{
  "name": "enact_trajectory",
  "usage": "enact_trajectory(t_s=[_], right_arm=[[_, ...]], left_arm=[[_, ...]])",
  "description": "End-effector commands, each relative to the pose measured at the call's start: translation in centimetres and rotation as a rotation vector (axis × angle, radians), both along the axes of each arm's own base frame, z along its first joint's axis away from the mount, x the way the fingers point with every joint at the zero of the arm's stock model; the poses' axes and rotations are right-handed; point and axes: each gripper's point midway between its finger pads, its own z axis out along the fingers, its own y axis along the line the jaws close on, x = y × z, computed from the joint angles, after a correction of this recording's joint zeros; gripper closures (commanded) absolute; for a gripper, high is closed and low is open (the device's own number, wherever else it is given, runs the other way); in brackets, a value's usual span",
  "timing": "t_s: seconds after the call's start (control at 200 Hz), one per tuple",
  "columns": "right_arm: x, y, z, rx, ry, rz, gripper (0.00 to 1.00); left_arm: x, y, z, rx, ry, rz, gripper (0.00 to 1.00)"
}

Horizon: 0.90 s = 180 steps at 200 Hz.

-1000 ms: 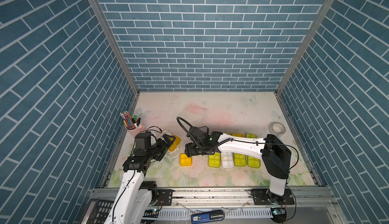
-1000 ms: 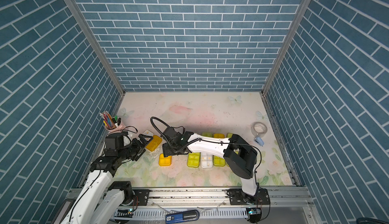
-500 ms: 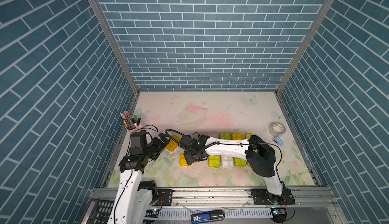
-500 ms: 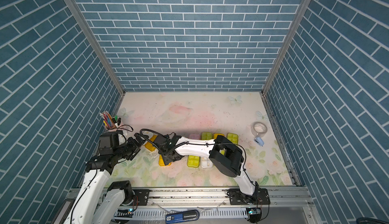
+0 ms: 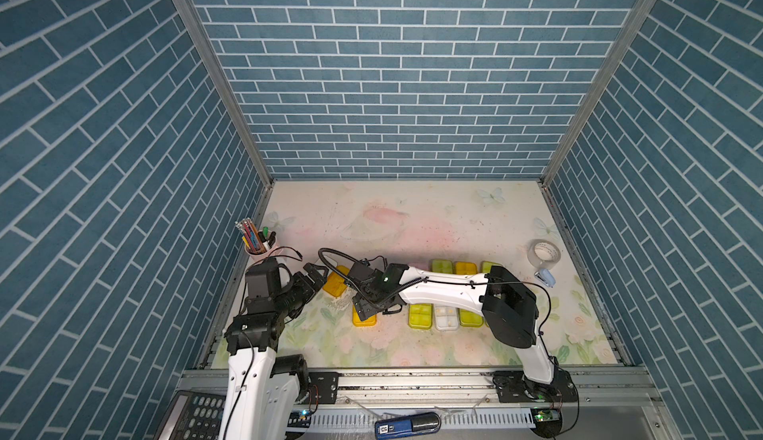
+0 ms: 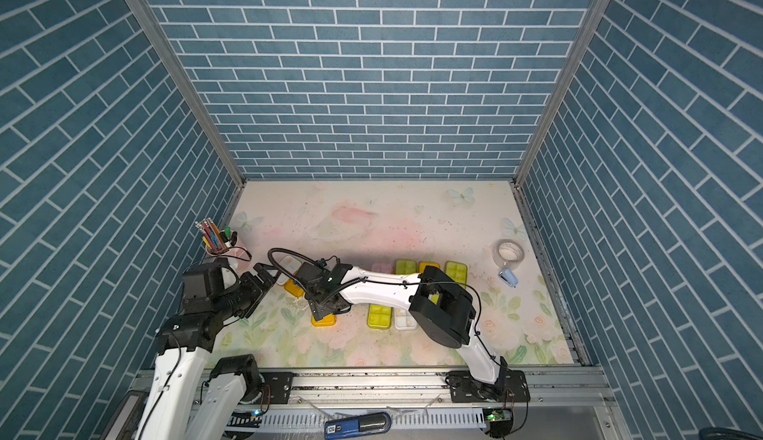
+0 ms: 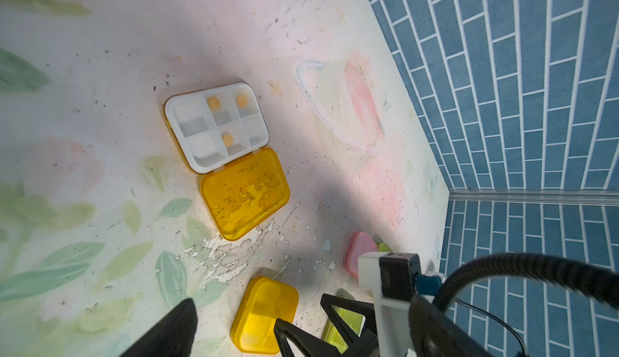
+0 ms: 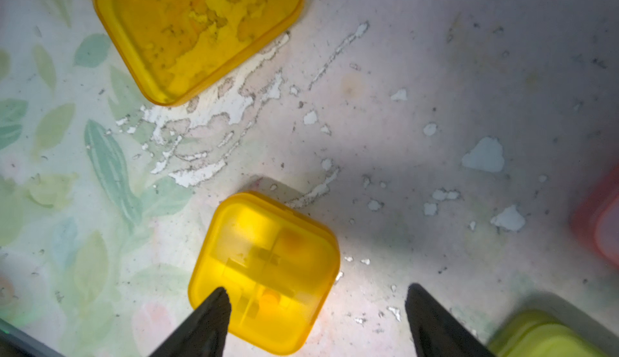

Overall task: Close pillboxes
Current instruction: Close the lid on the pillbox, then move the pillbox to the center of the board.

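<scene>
- My right end effector (image 8: 318, 305) is spread wide and pinches nothing. One fingertip (image 8: 214, 318) overlaps the edge of the closed orange pillbox (image 8: 268, 271); the other sits over bare surface beside it. Can't tell if there's contact.
- The closed orange pillbox lies flat, lid up, with compartments dimly visible through the lid. Its long axis runs roughly away from my fingertips, slightly skewed. In both top views it sits at front centre-left, mostly hidden under my wrist (image 5: 364, 319).
- A yellow-green pillbox (image 8: 542, 338) and a pink pillbox (image 8: 603, 231) sit close by, at the edges of the right wrist view and blurred.
- The open orange pillbox (image 7: 231, 157) is just beyond, apart from the closed one. Its white tray (image 7: 217, 127) faces up and holds three orange pills. The lid (image 7: 246, 194) is folded flat and joined to the tray at the hinge. The pair lies on a diagonal, with the tray end toward the back-left and the lid end nearest me.
- My left end effector (image 5: 316, 275) has its fingers apart and is empty. It hovers just beside the open orange pillbox on the left-wall side.
- More pillboxes (image 5: 446, 318) sit in rows under my right forearm, lids shut as far as I can see.
- The surface (image 5: 413, 219) has a pastel floral print, scuffed, with paint flaking near the boxes.
- A pencil cup (image 5: 258, 248) stands at the left edge and a tape roll (image 5: 544, 252) at the right.
- Blue brick-pattern walls (image 5: 392, 87) close in three sides.
</scene>
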Motion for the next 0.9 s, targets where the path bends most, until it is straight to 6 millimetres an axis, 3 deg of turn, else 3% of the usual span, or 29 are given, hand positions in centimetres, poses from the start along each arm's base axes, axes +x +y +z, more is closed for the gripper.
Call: enact_trajectory(t_s=[0.0,0.135,0.145,0.175,0.455,0.52,0.685,0.715,0.755,0.895], right_arm=[[0.1,0.5,-1.0,-0.025,-0.012,-0.029,0.16],[0.2,1.4,-1.1,-0.016,-0.008,-0.041,0.15],[0.2,1.3,-2.2,-0.038,-0.001,-0.042,0.15],[0.3,1.2,-2.7,-0.054,-0.002,-0.046,0.15],[0.2,1.6,-4.0,-0.065,0.016,-0.064,0.13],[0.2,1.5,-4.2,-0.072,0.020,-0.070,0.03],[0.3,-0.9,-3.9,-0.092,-0.004,-0.116,0.15],[0.2,-1.5,-4.5,-0.105,-0.001,-0.124,0.18],[0.3,-1.9,-3.2,-0.080,-0.016,-0.137,0.21],[0.2,-4.1,-3.2,-0.087,-0.039,-0.175,0.25]], left_arm=[[-0.8,0.9,-0.2,0.047,0.020,0.032,0.00],[-1.1,0.8,-0.4,0.050,0.022,0.026,0.00],[-1.1,0.8,-0.4,0.050,0.022,0.025,0.01],[-1.1,0.8,-0.6,0.049,0.025,0.023,0.00],[-0.9,0.3,-1.2,0.024,0.032,0.003,0.00],[-0.8,0.3,-1.2,0.022,0.035,0.000,0.00],[-0.6,0.1,-1.2,0.020,0.034,-0.011,0.00],[-0.6,0.1,-1.3,0.018,0.033,-0.012,0.01],[-0.4,0.1,-1.3,0.011,0.031,-0.012,0.00],[0.2,-0.2,-1.1,-0.017,0.023,-0.019,0.00]])
